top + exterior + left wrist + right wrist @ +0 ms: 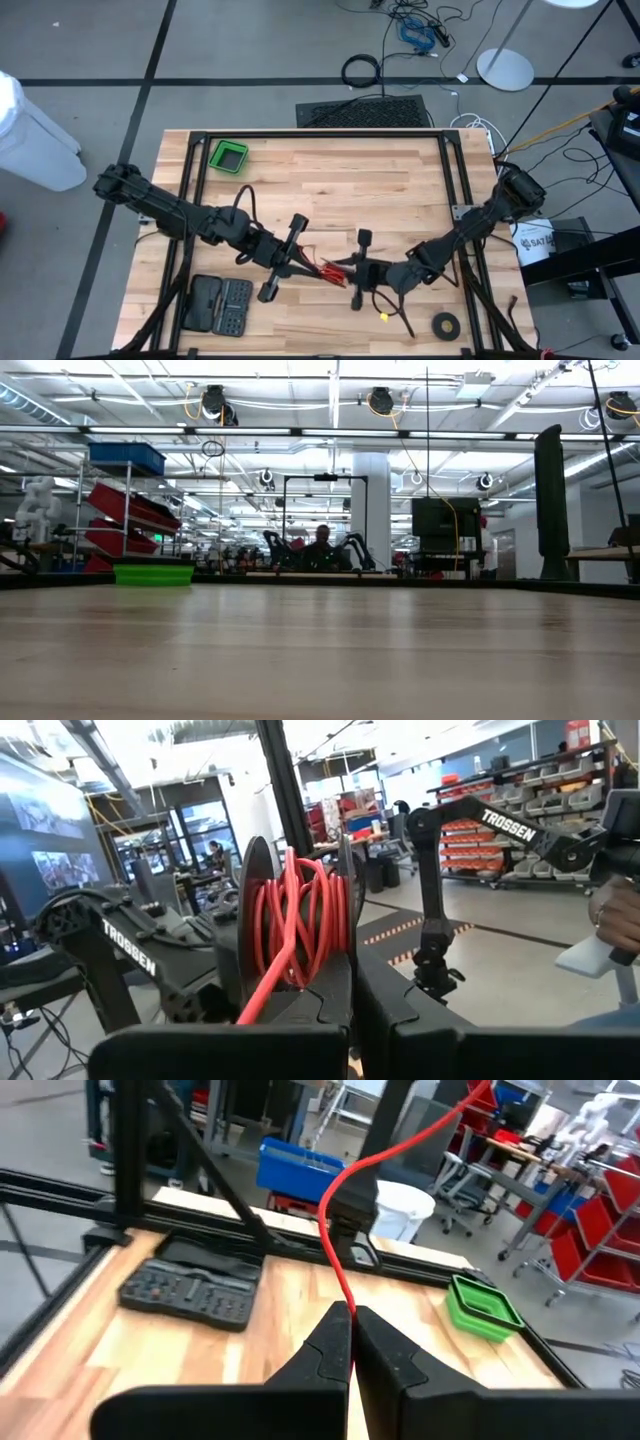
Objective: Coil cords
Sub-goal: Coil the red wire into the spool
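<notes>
- Near the front middle of the table [400,185], between both arms: the cord [325,268], red here, strung from one gripper to the other; kept off the wood, presumably so loops can be laid without snagging
- Left gripper [290,262] clamped on the coiled part; seen in the left wrist view as several red loops [300,925] stacked between the fingers [335,1010], one strand trailing down past them; pinched across the turns, likely to stop the bundle springing apart
- Right gripper [357,272] closed on the free strand [345,1285]; fingers [325,1355] meeting on the line just where it rises toward the other arm; held slack, probably to feed the tail around the coil
- Grippers facing each other, close but not touching; a sensible stance for winding, one hand as spool and one as guide
- Green bin [228,156] at the far left corner, tool case [220,305] at the near left, tape ring [446,323] at the near right; all well apart from the cord, so no obstruction to the winding
- Low view: only tabletop, the green bin at the left and the room beyond; neither gripper nor cord shown
- Judged stage: coil partly built, tail not yet wound in; risk of loops slipping out should the left grip loosen
</notes>
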